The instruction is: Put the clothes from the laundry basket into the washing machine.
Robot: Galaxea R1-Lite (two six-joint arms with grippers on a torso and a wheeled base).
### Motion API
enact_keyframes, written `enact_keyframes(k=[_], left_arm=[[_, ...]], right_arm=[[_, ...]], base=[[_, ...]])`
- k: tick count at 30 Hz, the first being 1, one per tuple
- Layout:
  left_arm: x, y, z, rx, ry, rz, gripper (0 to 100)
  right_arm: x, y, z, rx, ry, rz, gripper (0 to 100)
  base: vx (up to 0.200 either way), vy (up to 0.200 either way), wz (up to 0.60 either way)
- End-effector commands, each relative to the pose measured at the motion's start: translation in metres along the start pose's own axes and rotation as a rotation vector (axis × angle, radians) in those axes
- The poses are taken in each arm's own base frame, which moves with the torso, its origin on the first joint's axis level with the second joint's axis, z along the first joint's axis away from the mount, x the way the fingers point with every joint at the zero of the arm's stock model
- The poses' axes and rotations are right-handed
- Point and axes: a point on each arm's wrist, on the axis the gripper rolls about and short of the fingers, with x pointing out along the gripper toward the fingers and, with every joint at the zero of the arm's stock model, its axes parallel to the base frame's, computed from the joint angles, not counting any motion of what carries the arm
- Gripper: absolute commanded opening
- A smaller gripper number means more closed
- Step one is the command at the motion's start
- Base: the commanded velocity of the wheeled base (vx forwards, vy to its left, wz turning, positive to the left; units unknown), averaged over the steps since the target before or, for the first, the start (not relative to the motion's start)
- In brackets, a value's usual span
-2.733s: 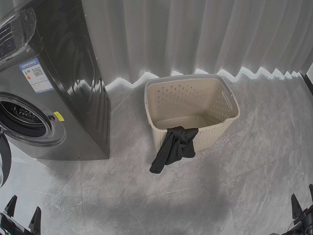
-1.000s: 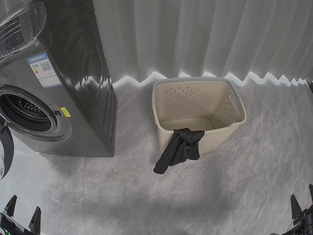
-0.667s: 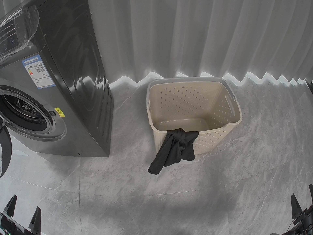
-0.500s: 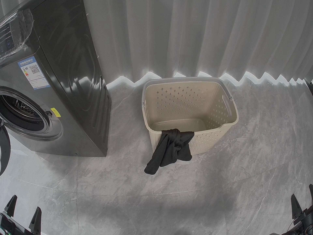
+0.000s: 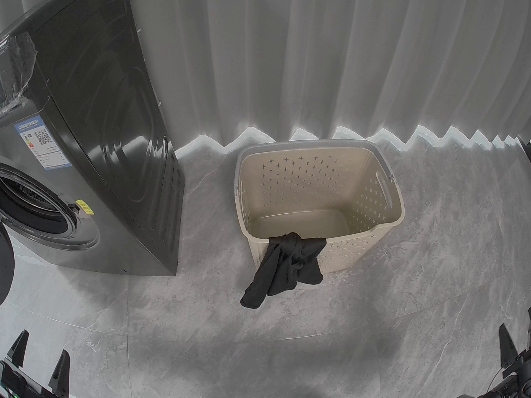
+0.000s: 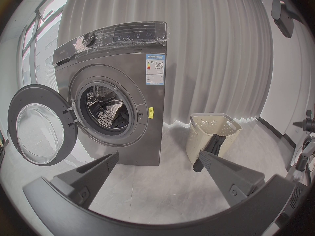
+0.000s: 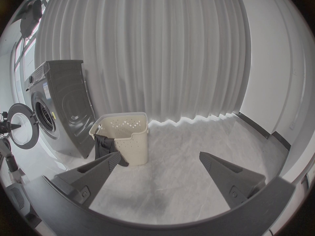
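A beige perforated laundry basket (image 5: pixel 310 178) stands on the floor in front of the curtain. A dark garment (image 5: pixel 282 266) hangs over its near rim, one end trailing on the floor. The grey washing machine (image 5: pixel 105 139) is at the left with its round door (image 6: pixel 42 125) swung open, and dark cloth lies inside the drum (image 6: pixel 110 110). My left gripper (image 5: pixel 40 355) is low at the near left, open and empty, far from the basket (image 6: pixel 213 128). My right gripper (image 5: pixel 519 338) is low at the near right, also open and empty, with the basket (image 7: pixel 124 131) and garment (image 7: pixel 105 146) well ahead of it.
A grey pleated curtain (image 5: pixel 332 51) runs behind the basket and the machine. Grey marble-look floor (image 5: pixel 332 333) lies open between the grippers and the basket. A wall with a dark skirting (image 7: pixel 262 128) closes the right side of the room.
The whole head view has shifted: the camera moved, so the washer sits further left and the basket slightly lower. The garment hangs as before and both grippers stay open.
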Motion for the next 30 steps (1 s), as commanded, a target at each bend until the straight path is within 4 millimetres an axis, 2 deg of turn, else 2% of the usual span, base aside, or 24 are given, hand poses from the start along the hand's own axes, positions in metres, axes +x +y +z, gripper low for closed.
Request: enact_keyframes(k=[1, 4, 6, 8, 9, 10, 14, 16, 17, 19, 22, 26, 30], left_arm=[[0.0, 0.0, -0.005, 0.002, 0.001, 0.001, 100], [0.0, 0.0, -0.005, 0.002, 0.0, 0.001, 100], [0.0, 0.0, -0.005, 0.0, 0.001, 0.001, 100], [0.0, 0.0, -0.005, 0.0, 0.001, 0.002, 100], [0.0, 0.0, -0.005, 0.0, 0.001, 0.002, 100], [0.0, 0.0, -0.005, -0.001, 0.001, 0.002, 100], [0.0, 0.0, -0.005, 0.0, 0.001, 0.002, 100], [0.0, 0.0, -0.005, 0.0, 0.001, 0.002, 100], [0.0, 0.0, -0.005, 0.0, 0.001, 0.001, 100], [0.0, 0.0, -0.005, -0.001, 0.001, 0.001, 100], [0.0, 0.0, -0.005, -0.001, 0.001, -0.001, 100], [0.0, 0.0, -0.005, -0.004, 0.001, -0.001, 100], [0.0, 0.0, -0.005, -0.001, 0.001, 0.002, 100]], right_arm=[[-0.007, 0.001, 0.054, 0.009, -0.126, 0.022, 100], [0.013, 0.003, 0.065, 0.008, -0.019, 0.077, 100], [0.042, 0.006, 0.065, 0.023, 0.169, 0.152, 100], [0.065, 0.01, 0.066, 0.05, 0.272, 0.203, 100], [0.065, 0.01, 0.066, 0.05, 0.272, 0.203, 100], [0.092, 0.018, 0.067, 0.05, 0.333, 0.272, 100], [0.135, 0.044, 0.062, 0.057, 0.391, 0.411, 100], [0.136, 0.045, 0.062, 0.059, 0.392, 0.416, 100], [0.156, 0.064, 0.054, 0.086, 0.436, 0.454, 100], [0.168, 0.083, 0.052, 0.129, 0.467, 0.484, 100], [0.181, 0.098, 0.044, 0.15, 0.519, 0.466, 100], [0.19, 0.113, 0.029, 0.111, 0.573, 0.449, 100], [0.199, 0.126, 0.021, 0.094, 0.572, 0.442, 100]], base=[[0.0, 0.0, 0.0], [0.0, 0.0, 0.0], [0.0, 0.0, 0.0], [0.0, 0.0, 0.0], [0.0, 0.0, 0.0], [0.0, 0.0, 0.0], [0.0, 0.0, 0.0], [0.0, 0.0, 0.0], [0.0, 0.0, 0.0], [0.0, 0.0, 0.0], [0.0, 0.0, 0.0], [0.0, 0.0, 0.0], [0.15, 0.0, 0.0]])
